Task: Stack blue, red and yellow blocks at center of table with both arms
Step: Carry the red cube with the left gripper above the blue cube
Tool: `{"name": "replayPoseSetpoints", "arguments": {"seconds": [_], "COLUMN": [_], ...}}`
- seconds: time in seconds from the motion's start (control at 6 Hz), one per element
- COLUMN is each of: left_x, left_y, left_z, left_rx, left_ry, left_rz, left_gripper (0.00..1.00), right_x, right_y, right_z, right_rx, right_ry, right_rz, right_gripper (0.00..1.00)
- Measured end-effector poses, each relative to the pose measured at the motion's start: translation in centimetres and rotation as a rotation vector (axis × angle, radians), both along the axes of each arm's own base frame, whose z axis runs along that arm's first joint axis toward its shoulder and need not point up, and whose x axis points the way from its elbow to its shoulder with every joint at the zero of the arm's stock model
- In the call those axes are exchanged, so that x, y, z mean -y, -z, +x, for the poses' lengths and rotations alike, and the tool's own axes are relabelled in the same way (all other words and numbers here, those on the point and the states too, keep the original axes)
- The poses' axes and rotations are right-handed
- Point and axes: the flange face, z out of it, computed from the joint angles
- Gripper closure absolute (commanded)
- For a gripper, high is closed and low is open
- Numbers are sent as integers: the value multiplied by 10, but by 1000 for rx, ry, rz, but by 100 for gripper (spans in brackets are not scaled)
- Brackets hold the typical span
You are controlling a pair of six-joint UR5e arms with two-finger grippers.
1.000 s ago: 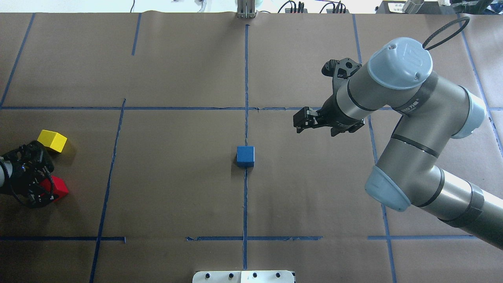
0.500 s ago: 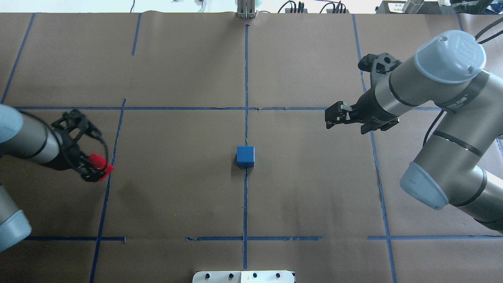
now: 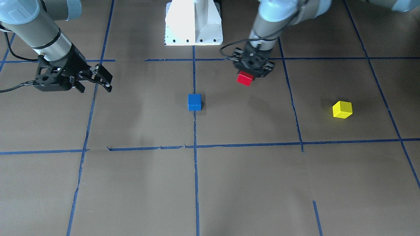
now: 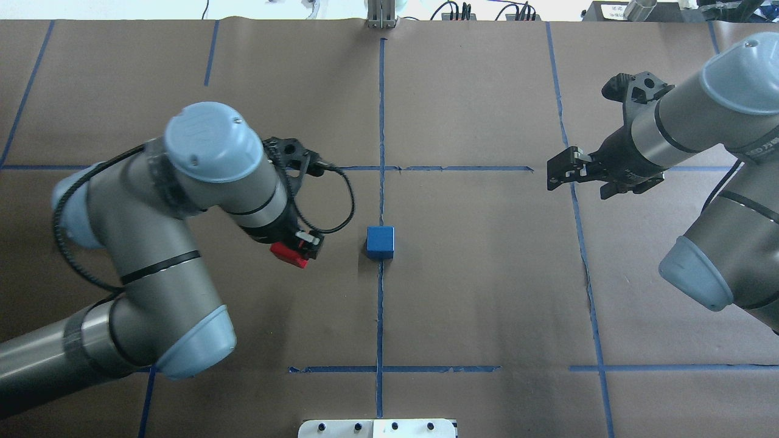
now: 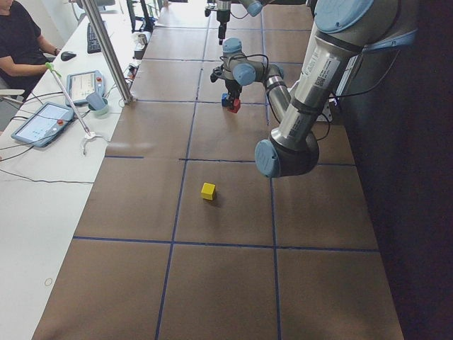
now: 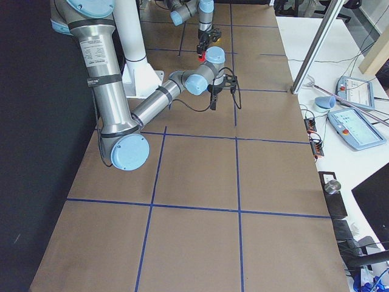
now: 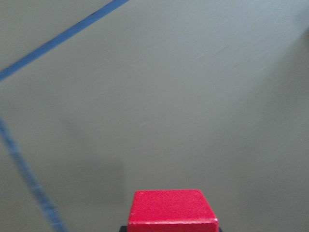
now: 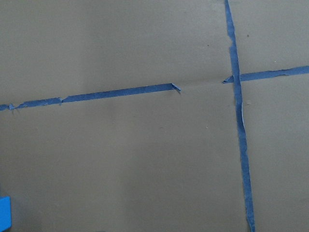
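Note:
The blue block [image 4: 380, 242] sits on the table's centre tape line, also in the front view [image 3: 194, 102]. My left gripper [image 4: 302, 246] is shut on the red block [image 4: 285, 253] and holds it above the table just left of the blue block, apart from it. The red block also shows in the front view [image 3: 245, 79] and the left wrist view [image 7: 171, 209]. The yellow block [image 3: 342, 109] lies alone on my left side; my left arm hides it in the overhead view. My right gripper [image 4: 550, 176] is open and empty, well to the right of the blue block.
Blue tape lines [image 4: 381, 121] divide the brown paper table. The white robot base [image 3: 193, 23] stands at the near middle edge. A side table with tablets [image 6: 355, 92] and a seated operator [image 5: 18, 42] lie beyond the far edge.
My left arm has swung in from the table's left edge toward the centre, carrying the red block. My right arm has drawn back to the right, away from the blue block.

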Motion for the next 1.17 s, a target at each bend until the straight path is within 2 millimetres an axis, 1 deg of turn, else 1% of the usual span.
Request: {"name": "replayPoseSetpoints", "arguments": {"seconds": [0.17,0.33,0.5,0.67,0.83,1.17], "left_x": [15,23,30,27,20,21], "left_y": [30,46,57,61,60,58], "left_z": [35,65,91,110,121,123], "left_rx": [1,-11,-21,-17,-8,7], "left_ry": [65,120,166,188,201,250], "left_rz": [-55,-113,-169,-204,-209,-172], "left_gripper": [98,98,98,98,97,97], "right_x": [0,0,0,0,0,1], "right_y": [-6,-10,-12,-12,-11,-10], "right_z": [4,6,6,7,7,8], "right_rx": [-7,-12,-15,-15,-14,-14], "right_ry": [-1,-1,-1,-2,-2,-6], "right_rz": [-1,-5,-7,-6,-6,-3], "right_gripper": [0,0,0,0,0,0]}}
